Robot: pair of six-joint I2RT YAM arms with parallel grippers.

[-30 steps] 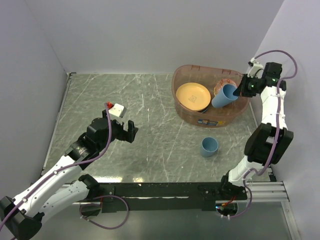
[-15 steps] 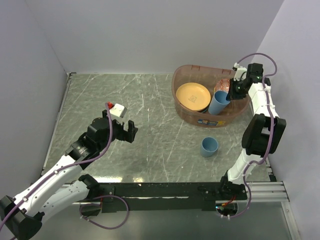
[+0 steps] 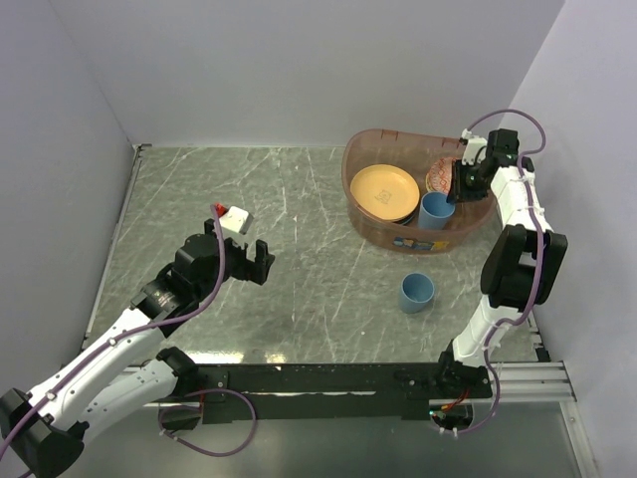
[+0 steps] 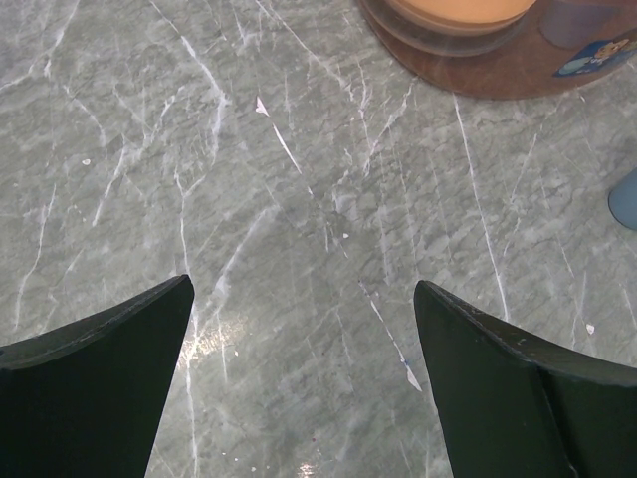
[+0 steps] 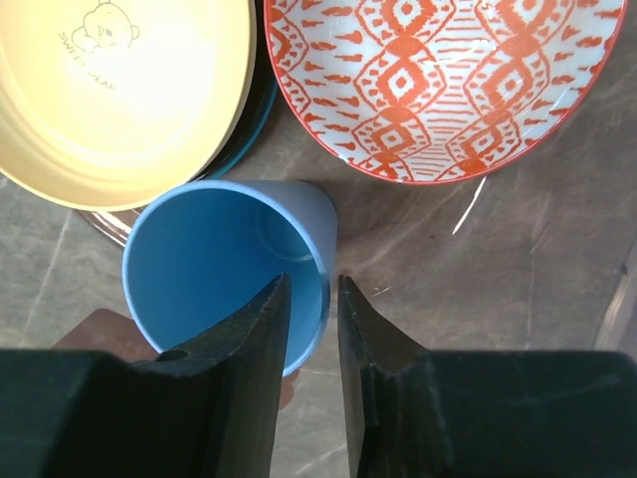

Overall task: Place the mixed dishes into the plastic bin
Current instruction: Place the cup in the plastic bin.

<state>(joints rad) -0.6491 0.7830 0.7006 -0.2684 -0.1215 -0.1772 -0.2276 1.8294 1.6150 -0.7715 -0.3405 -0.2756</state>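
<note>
The plastic bin (image 3: 398, 135) stands at the back right. In it lie a yellow-orange plate (image 3: 383, 191) and a red-patterned bowl (image 3: 439, 175). My right gripper (image 3: 456, 189) is down inside the bin, opening around the rim of a light blue cup (image 3: 435, 210) that stands upright. In the right wrist view the gripper (image 5: 312, 284) has one finger inside the cup (image 5: 209, 259) and one outside, beside the bowl (image 5: 438, 80) and plate (image 5: 119, 90). A second blue cup (image 3: 417, 292) stands on the table in front of the bin. My left gripper (image 3: 249, 261) is open and empty over the table (image 4: 304, 294).
A small white block with a red piece (image 3: 232, 216) is part of the left arm, at its wrist. Grey walls close the table on three sides. In the left wrist view the bin's front (image 4: 498, 80) and the second cup's edge (image 4: 625, 199) show.
My right gripper has carried the tilted blue cup down and left into the bin, where it now stands upright. The left arm has not moved.
</note>
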